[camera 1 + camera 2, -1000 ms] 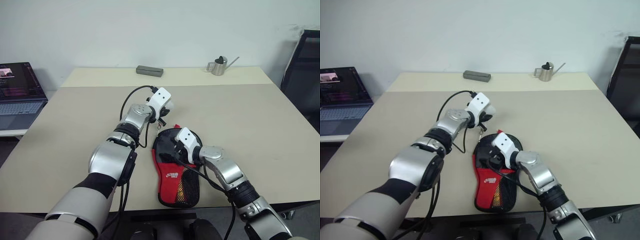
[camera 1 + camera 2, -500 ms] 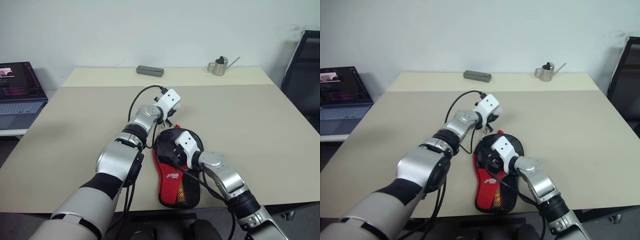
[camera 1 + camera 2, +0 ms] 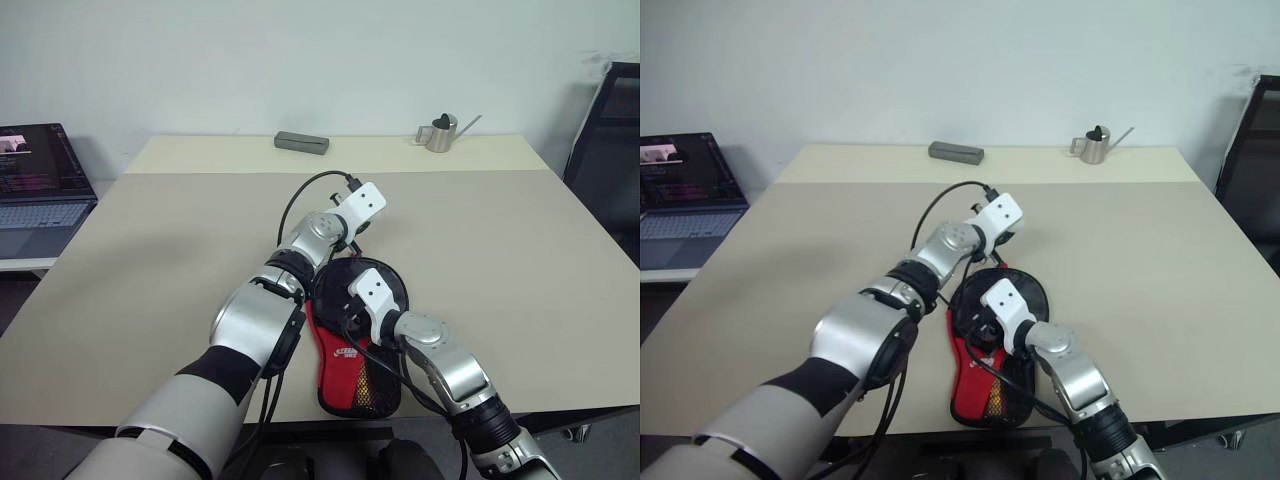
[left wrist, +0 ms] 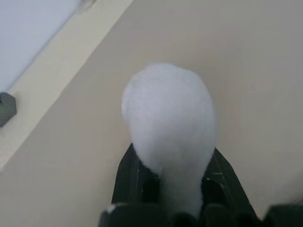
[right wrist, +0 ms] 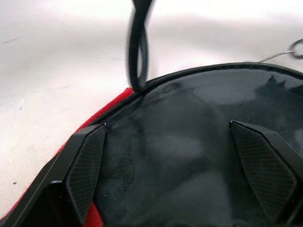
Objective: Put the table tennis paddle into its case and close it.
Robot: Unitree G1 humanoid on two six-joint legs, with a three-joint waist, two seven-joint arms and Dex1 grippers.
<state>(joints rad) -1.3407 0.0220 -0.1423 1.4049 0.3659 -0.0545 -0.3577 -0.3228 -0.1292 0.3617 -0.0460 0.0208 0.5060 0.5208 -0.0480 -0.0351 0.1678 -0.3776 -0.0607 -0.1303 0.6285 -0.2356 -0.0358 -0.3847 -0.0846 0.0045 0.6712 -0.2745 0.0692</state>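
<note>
Left wrist view: left gripper (image 4: 177, 189) pinches fluffy charm (image 4: 170, 127); right gripper (image 5: 165, 184) spread over case (image 5: 189, 156).

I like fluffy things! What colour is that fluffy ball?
White; the fluffy ball charm shows best in the left wrist view.

Beige table (image 3: 150, 250) sitting before a white wall. Grey box (image 3: 301, 142) and small metal watering can (image 3: 437, 131) resting at its far edge. Laptop (image 3: 40, 190) glowing off to the left; dark chair (image 3: 608, 140) standing right.
</note>
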